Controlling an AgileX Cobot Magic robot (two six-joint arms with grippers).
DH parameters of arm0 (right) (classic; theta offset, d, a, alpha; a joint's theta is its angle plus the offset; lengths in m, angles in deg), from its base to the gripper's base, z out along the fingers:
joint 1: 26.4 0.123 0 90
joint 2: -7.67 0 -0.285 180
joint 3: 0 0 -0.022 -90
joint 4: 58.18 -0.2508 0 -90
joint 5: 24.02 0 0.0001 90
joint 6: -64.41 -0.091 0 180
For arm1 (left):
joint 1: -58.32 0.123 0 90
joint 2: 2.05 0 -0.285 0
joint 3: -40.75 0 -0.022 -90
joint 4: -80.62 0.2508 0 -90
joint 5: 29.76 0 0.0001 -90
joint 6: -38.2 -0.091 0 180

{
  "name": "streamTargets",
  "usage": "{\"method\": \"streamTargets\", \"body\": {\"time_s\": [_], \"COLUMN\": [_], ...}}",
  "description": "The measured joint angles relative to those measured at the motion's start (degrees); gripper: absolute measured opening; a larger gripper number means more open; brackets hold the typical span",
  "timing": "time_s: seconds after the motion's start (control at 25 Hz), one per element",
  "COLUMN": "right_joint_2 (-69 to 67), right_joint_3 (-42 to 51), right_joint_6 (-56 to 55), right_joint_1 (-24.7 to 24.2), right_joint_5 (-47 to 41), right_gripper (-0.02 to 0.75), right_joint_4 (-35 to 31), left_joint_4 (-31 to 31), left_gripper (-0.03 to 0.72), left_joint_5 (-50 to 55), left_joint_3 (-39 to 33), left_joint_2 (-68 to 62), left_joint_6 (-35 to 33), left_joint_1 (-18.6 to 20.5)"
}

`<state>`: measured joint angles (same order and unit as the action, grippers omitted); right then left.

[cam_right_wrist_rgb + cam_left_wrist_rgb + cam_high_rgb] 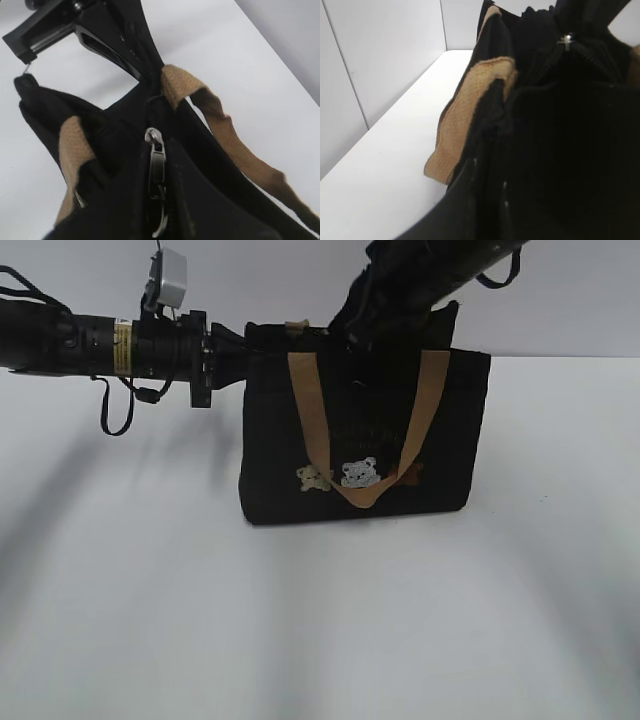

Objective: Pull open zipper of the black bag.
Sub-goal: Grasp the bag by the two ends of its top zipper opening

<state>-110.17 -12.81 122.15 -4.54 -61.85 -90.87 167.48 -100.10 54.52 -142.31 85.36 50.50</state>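
The black bag (pixel 365 435) stands upright at the centre of the exterior view on the white table (pixel 320 620), its long axis running left to right across the frame and its opening facing up; a tan handle (pixel 362 490) hangs down its front over the small bear patches (pixel 358 473). The zipper (pixel 156 170) lies along the top rim; in the right wrist view it runs from the lower middle up toward the centre, its metal slider with a silver ring near the frame's middle. What the bag holds cannot be seen. The left gripper (pixel 243 350) comes in level from the left edge and is clamped shut on the bag's upper left corner; the right gripper (pixel 365 332) reaches down from the upper right onto the top rim, jaws nearly together, but whether it holds the pull cannot be told.
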Motion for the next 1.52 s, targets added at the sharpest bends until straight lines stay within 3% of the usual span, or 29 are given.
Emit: {"method": "streamTargets", "body": {"time_s": [0.4,0.8,1.2,1.32,1.52], "right_joint_2": [2.6,4.1,4.2,4.2,5.1], "right_joint_3": [0.0,0.0,0.0,0.0,0.0], "right_joint_6": [-6.7,-12.8,-14.1,-14.2,-14.4], "right_joint_1": [-3.8,-11.4,-11.8,-11.8,-11.8], "right_joint_5": [-3.6,-9.1,-9.3,-10.1,-10.4], "right_gripper": [0.056,0.055,0.055,0.113,0.377], "right_joint_4": [6.2,7.2,6.0,6.0,5.8], "left_joint_4": [-0.1,-0.2,-0.2,-0.2,-0.1], "left_gripper": [0.02,0.02,0.021,0.035,0.138], "left_joint_5": [-0.1,0.0,0.3,0.3,0.5], "left_joint_3": [0.0,0.0,0.0,0.0,0.0], "left_joint_2": [0.0,0.0,0.0,0.0,0.4], "left_joint_6": [0.0,0.0,0.0,0.0,2.0], "left_joint_1": [0.0,0.0,0.0,0.0,0.1]}}
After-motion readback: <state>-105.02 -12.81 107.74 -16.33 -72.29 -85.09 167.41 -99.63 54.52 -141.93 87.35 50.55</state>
